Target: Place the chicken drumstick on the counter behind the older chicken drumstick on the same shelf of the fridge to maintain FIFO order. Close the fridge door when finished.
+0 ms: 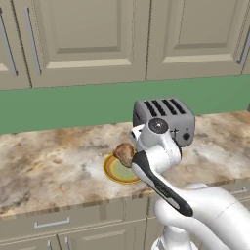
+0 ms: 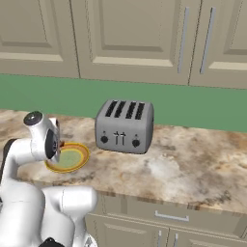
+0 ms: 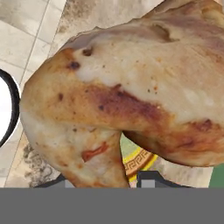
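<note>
The chicken drumstick (image 1: 124,153) is seen just above a round yellow-rimmed plate (image 1: 113,173) with a green centre, which is set on the marbled surface (image 1: 49,161) near its front edge. In the left base view the drumstick is found at the tip of the white arm, directly against the end effector (image 1: 131,155), and it appears lifted off the plate. In the hand view the golden-brown, lumpy piece (image 3: 131,87) is pressed close to the camera, and a dark fingertip (image 3: 151,178) is seen at its lower edge, with a patterned part of the plate rim (image 3: 138,164) beneath. The end effector is closed on the drumstick. A silver four-slot toaster (image 2: 124,125) is placed on the surface just beside the plate, towards the green wall, under beige cabinets (image 2: 130,34).
</note>
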### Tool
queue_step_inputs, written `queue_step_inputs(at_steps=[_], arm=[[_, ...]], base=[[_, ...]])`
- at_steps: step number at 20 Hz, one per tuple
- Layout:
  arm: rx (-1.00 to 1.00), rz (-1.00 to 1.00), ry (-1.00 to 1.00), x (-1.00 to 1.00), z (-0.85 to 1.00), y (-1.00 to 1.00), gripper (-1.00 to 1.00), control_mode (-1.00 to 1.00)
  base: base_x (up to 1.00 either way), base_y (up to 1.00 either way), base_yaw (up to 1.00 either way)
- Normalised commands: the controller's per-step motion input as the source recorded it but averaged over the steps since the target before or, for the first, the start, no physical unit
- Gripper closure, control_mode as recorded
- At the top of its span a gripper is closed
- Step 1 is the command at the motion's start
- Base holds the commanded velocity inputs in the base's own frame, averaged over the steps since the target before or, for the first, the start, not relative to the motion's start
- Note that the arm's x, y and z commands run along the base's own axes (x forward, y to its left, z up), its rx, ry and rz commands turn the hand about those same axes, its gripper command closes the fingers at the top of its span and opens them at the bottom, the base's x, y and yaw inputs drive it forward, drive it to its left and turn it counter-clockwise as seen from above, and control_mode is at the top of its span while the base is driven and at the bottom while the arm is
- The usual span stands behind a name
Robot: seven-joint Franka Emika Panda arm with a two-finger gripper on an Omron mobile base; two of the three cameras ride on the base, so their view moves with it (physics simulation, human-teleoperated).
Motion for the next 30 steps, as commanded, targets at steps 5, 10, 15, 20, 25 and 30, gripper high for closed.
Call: queue_step_inputs(at_steps=[5,10,15,20,25,30], arm=[[0.00,0.00,-0.14,-0.63,0.66,-0.24,1.00,-1.00],[0.03,0.00,-0.04,-0.71,0.71,-0.41,1.00,-1.00],[0.04,0.00,-0.09,-0.98,0.59,-0.33,1.00,-1.00],[0.01,0.00,-0.08,-0.91,0.45,-0.06,1.00,-1.00],[0.02,0.00,-0.02,-0.25,0.21,-0.40,1.00,-1.00],[0.02,0.00,0.01,0.00,-0.01,-0.32,1.00,-1.00]], base=[[0.00,0.00,0.00],[0.00,0.00,0.00],[0.00,0.00,0.00],[0.00,0.00,0.00],[0.00,0.00,0.00],[0.00,0.00,0.00]])
